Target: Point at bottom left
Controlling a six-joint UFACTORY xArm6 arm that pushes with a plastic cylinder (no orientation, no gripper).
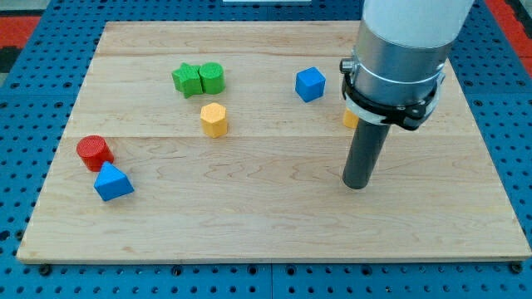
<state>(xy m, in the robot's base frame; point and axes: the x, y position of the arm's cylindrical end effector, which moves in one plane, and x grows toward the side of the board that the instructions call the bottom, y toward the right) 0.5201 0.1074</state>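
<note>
Toward the worktop's right edge, somewhat nearer its bottom edge than its top edge, my tip [357, 186] is planted on the pale wooden worktop [274, 224]. No jaws are fitted to this arm; it ends in a smooth dark rod, so nothing is held and nothing can be said to be open or closed.

The target is the worktop's bottom left corner, which lies well apart from my tip, far toward the view's left and somewhat toward the bottom. That corner itself is bare wood, with grain running left to right. The coming move is judged to be a long diagonal sweep leftward and slightly downward.

2 blocks sit near the left edge, above that corner: a red cylinder [94, 152] and, just beside it toward the bottom, a blue wedge-like block [112, 182]. A straight path from my tip appears to pass below both.

Elsewhere, 2 green blocks [199, 79] touch each other near the top edge, a yellow hexagonal block [214, 120] stands below them, a blue cube [310, 84] lies further right, and an orange block [351, 119] is mostly hidden behind the rod.
</note>
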